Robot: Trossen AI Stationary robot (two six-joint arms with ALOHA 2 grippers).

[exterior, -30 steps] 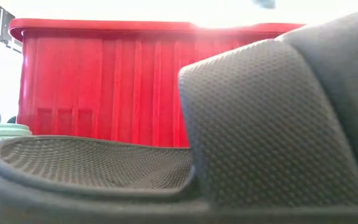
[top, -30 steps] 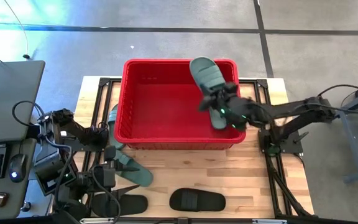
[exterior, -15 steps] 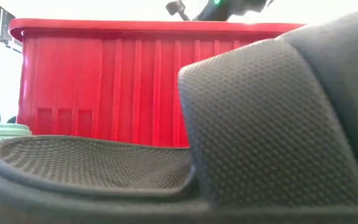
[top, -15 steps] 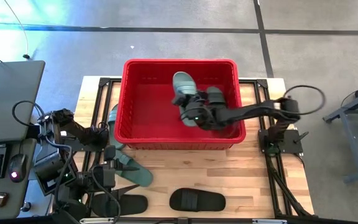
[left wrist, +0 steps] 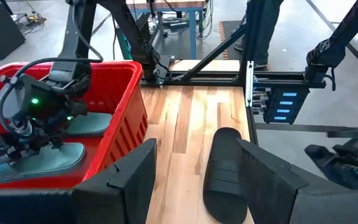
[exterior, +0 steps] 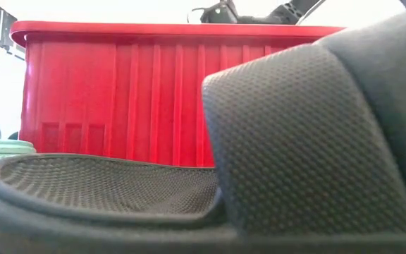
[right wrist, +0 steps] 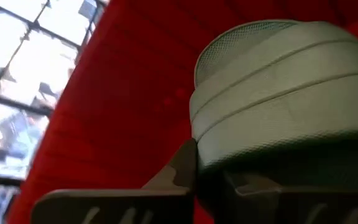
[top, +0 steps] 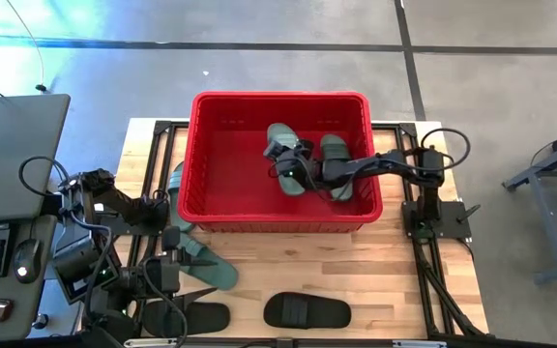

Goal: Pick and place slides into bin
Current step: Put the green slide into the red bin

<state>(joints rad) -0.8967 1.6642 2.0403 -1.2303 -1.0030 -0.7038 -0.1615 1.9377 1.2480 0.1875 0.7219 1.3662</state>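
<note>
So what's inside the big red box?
Inside the bin lie two green slides, with the right gripper shut on one. The arm covers parts of both.

The right end effector [top: 280, 166] is down inside the large red ribbed plastic bin [top: 222, 212], its fingers closed on a dull green foam slide [top: 279, 145]. Just beside it, toward its own arm, a second green slide [top: 337, 155] lies on the bin floor. On its far side the red floor lies bare up to the bin wall.

The left end effector [left wrist: 194, 186] stands open high over the wooden surface [top: 395, 280]. Straight ahead a black foam slide [left wrist: 224, 171] lies flat on the table; the bin wall stands beside it, with a bare strip of boards between.
</note>
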